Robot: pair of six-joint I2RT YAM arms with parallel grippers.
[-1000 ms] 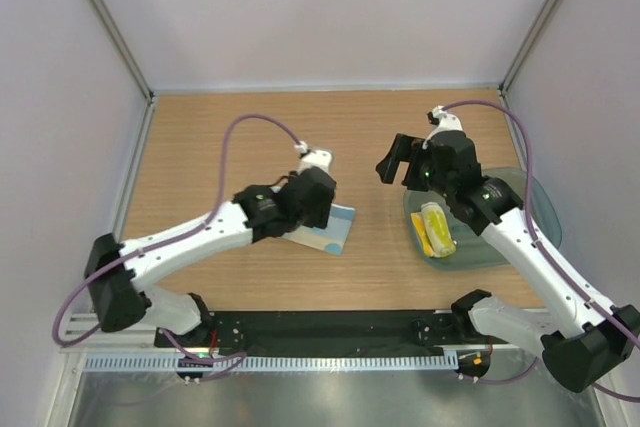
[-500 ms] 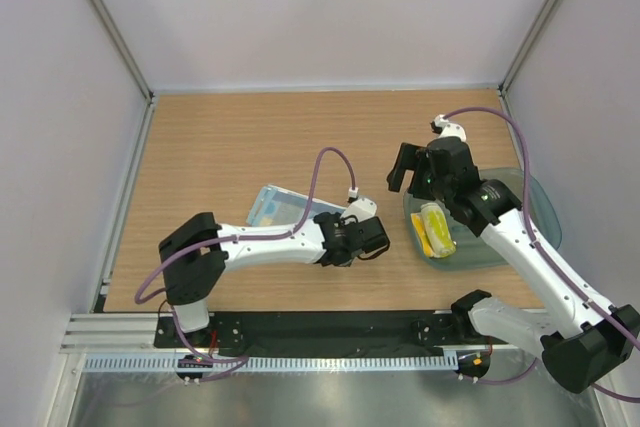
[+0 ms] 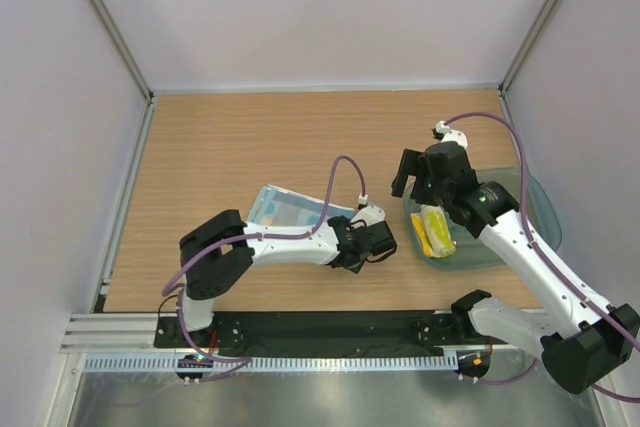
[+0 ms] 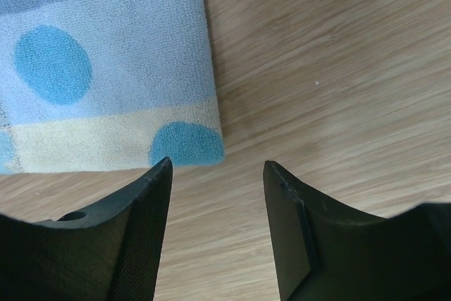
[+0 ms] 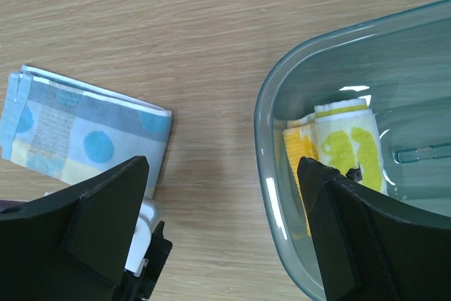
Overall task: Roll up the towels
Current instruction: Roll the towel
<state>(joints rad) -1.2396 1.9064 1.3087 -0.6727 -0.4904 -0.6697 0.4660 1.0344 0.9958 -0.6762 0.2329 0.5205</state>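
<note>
The light blue spotted towel (image 3: 285, 209) lies folded flat on the wooden table; it also shows in the left wrist view (image 4: 106, 68) and the right wrist view (image 5: 84, 132). My left gripper (image 3: 372, 244) is open and empty, low over bare wood just off the towel's near right corner (image 4: 215, 174). The yellow towel (image 3: 435, 230) lies rolled inside the clear bluish tub (image 3: 500, 247), as the right wrist view shows (image 5: 342, 149). My right gripper (image 3: 410, 172) is open and empty, raised above the tub's left rim (image 5: 225, 174).
The tub's rim (image 5: 271, 174) curves close to the right of the blue towel, with a strip of bare wood between them. The left arm's wrist (image 5: 144, 227) lies low across the table in front of the towel. White walls enclose the table.
My left arm left the blue towel and swung right and low to its corner. The towel still lies in the same place, partly hidden by the arm. My right gripper shifted slightly right and nearer.
</note>
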